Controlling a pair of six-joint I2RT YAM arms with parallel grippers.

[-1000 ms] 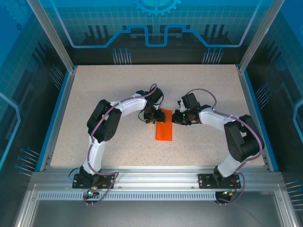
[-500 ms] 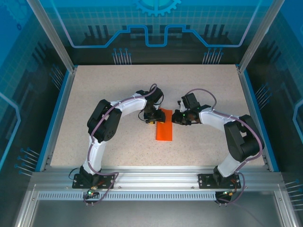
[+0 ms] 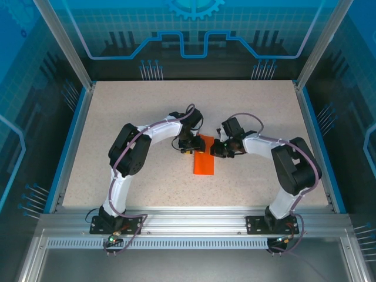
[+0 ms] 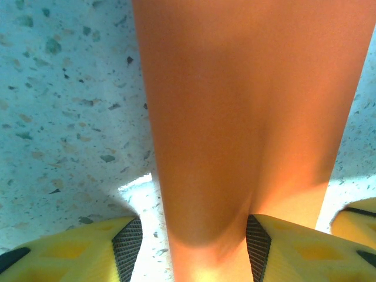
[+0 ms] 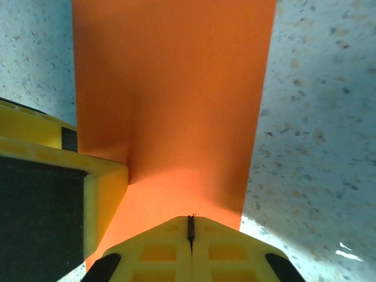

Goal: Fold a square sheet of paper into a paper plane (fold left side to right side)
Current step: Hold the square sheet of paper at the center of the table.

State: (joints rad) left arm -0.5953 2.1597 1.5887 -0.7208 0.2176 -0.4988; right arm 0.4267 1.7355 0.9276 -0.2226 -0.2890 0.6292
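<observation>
The square sheet of paper [image 3: 204, 161] lies folded into a narrow orange strip at the middle of the table. My left gripper [image 3: 189, 148] is at its far end, open, with the strip's left edge running between the fingers [image 4: 261, 247]. The right pad stands on the paper and a gap shows on the left side, around my left gripper [image 4: 192, 241]. My right gripper [image 3: 216, 150] comes in from the right at the same end. It is shut, its closed tips [image 5: 190, 226] moving just above the paper [image 5: 176, 88] with nothing between them.
In the right wrist view a yellow finger of the left gripper [image 5: 59, 170] reaches over the strip's left edge onto the paper. Speckled tabletop [image 3: 147, 111] surrounds the paper, with blue rails [image 3: 69, 147] along the sides and an aluminium frame [image 3: 194, 220] at the near edge.
My right gripper has shifted a little left over the paper's far end and its jaws have closed fully. The left arm and the paper have stayed put.
</observation>
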